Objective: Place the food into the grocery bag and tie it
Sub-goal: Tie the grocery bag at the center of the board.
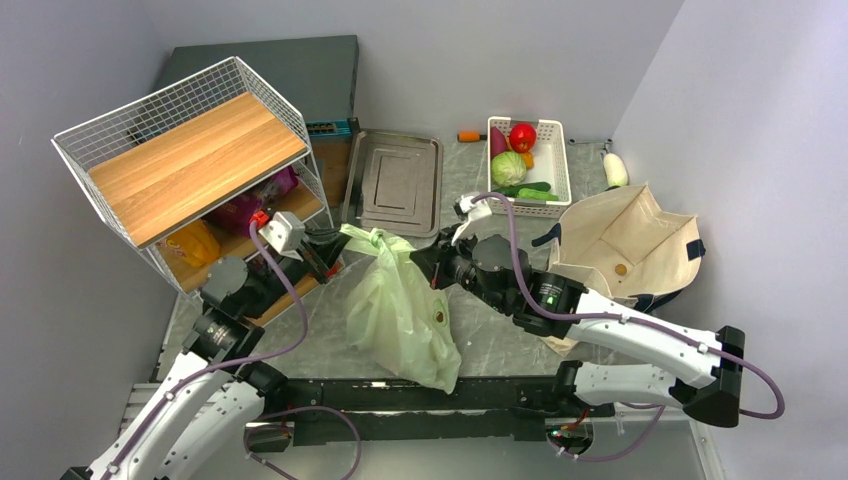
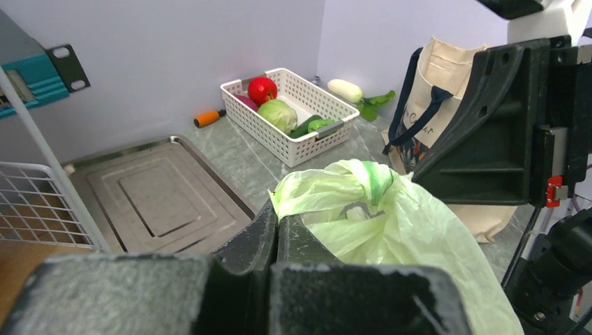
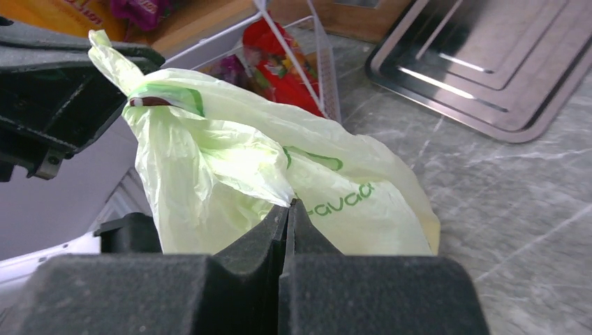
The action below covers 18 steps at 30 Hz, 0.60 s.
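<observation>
Slippage is your first worry. The left gripper and the right gripper are both fully closed, each pinching only a thin fold of the grocery bag near its top. Film that thin could slide out of the jaws if you pull the two apart sharply. The wrist views show a green-banded twist in the plastic between the pinch points. It looks gathered, but I cannot tell whether it is cinched into a knot. If you let go before it is tight, it would likely fall open. Pull too hard and the film could tear at the handles, or the bag could drag off the table.

The bag lies in the centre of the overhead frame. Its neck is raised between the claws and its bulging body trails toward the bottom edge. The food does not show through the plastic, so I cannot confirm what is inside.

At top centre-right, a white basket holds a red round fruit, a pale cabbage and a cucumber. A beige canvas tote gapes open at the right, with one small brown disc in it. It sits close to the right arm, so a wide swing could snag it. At upper left, a wire rack carries a wooden board, with coloured packets beneath it. It stands just beside the left claw, which leaves little room that way. A metal tray lies behind the bag.
</observation>
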Each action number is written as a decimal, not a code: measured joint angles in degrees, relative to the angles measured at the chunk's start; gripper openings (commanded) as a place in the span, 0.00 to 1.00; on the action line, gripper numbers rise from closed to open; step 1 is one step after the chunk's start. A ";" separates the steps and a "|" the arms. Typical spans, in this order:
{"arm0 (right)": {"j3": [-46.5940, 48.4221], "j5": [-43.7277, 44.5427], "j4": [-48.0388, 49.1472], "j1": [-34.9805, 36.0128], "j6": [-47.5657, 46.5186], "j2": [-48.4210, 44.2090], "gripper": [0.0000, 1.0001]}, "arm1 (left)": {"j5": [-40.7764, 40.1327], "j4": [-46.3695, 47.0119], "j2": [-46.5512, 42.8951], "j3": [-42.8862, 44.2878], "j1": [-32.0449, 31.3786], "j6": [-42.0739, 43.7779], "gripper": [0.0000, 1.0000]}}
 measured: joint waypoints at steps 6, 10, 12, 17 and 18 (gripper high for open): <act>2.01 6.49 -4.59 0.09 -2.91 -0.04 0.00 | -1.60 -2.56 1.40 0.00 -1.99 -0.70 0.00; 3.61 9.77 -6.12 0.20 -5.46 -0.11 0.00 | -4.24 -4.37 1.49 0.02 -4.59 -0.24 0.00; 3.98 10.51 -6.36 0.22 -6.69 -0.31 0.00 | -6.16 -5.51 2.01 0.13 -6.25 -0.02 0.00; 4.63 13.05 -7.34 0.31 -9.33 -1.01 0.00 | -10.97 -6.99 3.48 0.11 -9.62 -0.09 0.00; 4.63 13.68 -7.69 0.33 -9.75 -1.33 0.00 | -12.07 -7.37 3.69 0.11 -10.16 -0.11 0.00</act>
